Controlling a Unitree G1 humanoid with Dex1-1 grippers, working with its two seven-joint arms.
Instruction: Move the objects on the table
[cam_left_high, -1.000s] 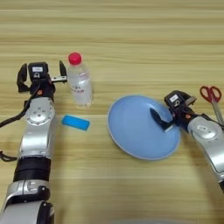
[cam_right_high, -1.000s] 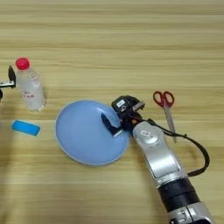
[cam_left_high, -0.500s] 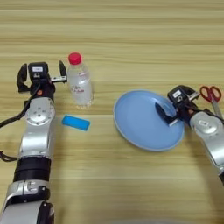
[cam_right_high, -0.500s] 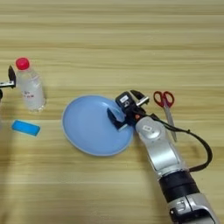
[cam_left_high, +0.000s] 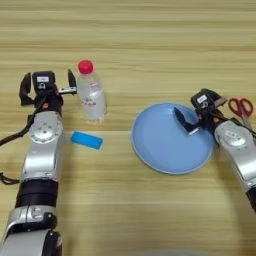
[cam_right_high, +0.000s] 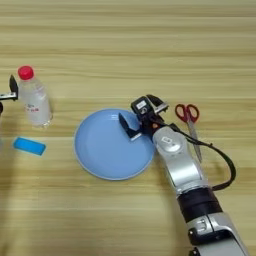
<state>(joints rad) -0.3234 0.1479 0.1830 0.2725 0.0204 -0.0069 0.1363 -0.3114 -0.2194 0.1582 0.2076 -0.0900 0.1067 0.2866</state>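
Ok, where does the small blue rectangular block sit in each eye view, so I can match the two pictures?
Left eye view: the small blue rectangular block lies left of centre, beside the left arm, below the clear plastic bottle with the red cap.
Right eye view: the block lies near the left edge, again below the bottle.
Shared landmark: the wide light-blue round plate, to the block's right in both.
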